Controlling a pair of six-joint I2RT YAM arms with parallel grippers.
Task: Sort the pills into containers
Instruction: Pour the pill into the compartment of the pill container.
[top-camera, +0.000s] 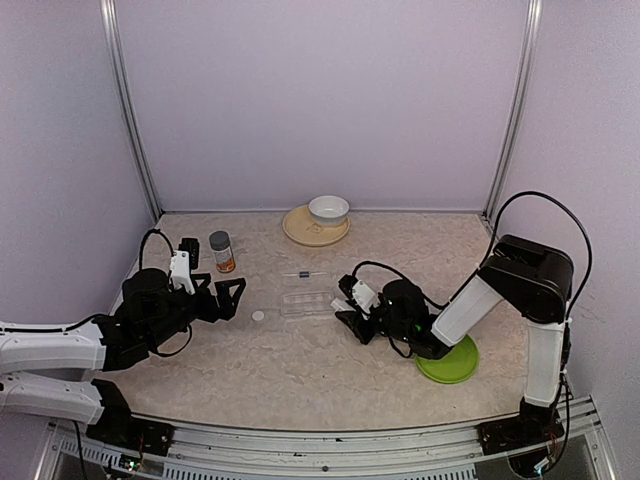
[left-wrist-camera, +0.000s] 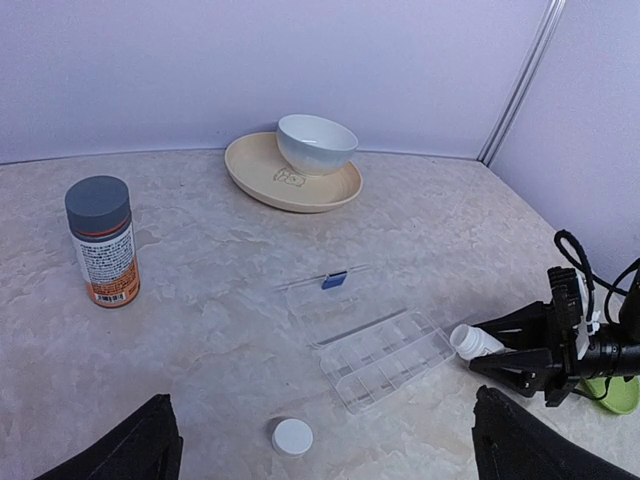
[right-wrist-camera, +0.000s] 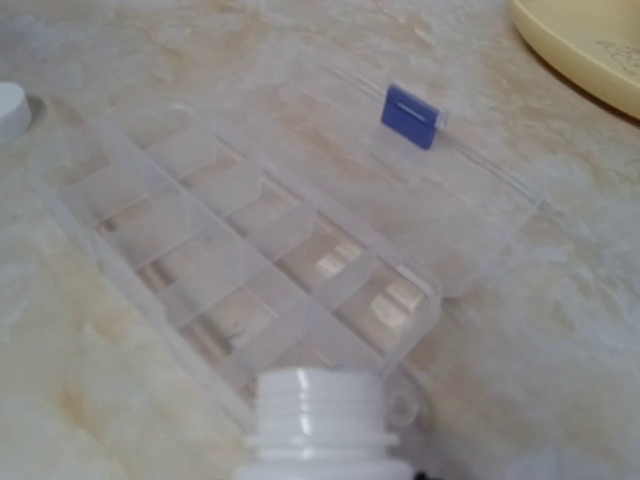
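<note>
My right pincer (top-camera: 347, 300) is shut tight on a small white bottle (right-wrist-camera: 322, 430). The bottle's open mouth points at the near edge of the clear box (right-wrist-camera: 230, 260). The box lies open between my two pincers. My left pincer (top-camera: 234, 298) hangs wide open, holding nothing. The pills are too small for me to see.

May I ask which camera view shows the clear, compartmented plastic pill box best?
The right wrist view: the clear plastic pill box fills the frame, dividers distinct. The left wrist view shows it whole but small; the top view, only a faint outline.
</note>
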